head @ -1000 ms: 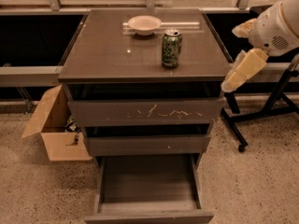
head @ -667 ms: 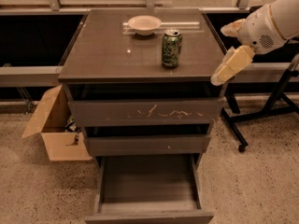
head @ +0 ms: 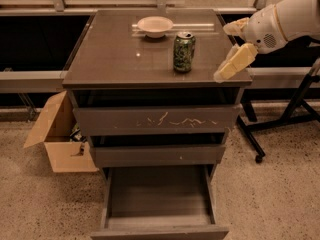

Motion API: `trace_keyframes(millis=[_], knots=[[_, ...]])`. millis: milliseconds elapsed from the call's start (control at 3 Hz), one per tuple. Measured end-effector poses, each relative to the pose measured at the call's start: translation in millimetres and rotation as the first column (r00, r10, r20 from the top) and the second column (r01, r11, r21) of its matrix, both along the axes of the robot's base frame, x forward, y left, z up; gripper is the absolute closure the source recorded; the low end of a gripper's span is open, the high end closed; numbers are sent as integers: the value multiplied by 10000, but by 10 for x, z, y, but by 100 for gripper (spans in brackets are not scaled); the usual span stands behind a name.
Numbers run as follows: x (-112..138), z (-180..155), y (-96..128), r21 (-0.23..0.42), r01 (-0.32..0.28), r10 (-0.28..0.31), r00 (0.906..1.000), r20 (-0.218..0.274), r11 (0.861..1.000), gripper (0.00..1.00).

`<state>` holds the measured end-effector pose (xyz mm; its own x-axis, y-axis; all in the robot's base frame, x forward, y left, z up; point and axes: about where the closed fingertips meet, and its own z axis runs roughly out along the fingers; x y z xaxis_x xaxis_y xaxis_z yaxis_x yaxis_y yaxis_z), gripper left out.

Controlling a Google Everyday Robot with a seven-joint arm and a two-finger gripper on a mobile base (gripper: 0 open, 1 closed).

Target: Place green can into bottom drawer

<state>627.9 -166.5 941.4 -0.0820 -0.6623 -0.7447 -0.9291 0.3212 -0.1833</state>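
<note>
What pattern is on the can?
Camera view: mottled green-and-white aluminium can; cream gripper hangs right of it.

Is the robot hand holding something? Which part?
Nothing is held. The gripper is open by the right edge of the cabinet top, apart from the green can, which stands upright on it.

The front of the bottom drawer, low in the cabinet, is cut off by the lower picture edge. The gripper is held spread at the cabinet's right edge; its arm is cut off on the right. The words on the green can cannot be read.
</note>
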Motion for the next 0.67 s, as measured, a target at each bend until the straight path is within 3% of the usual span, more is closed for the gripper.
trace_keyframes(millis=[667], knots=[[587, -106, 41, 802, -155, 92, 9969, 780, 9967, 0]])
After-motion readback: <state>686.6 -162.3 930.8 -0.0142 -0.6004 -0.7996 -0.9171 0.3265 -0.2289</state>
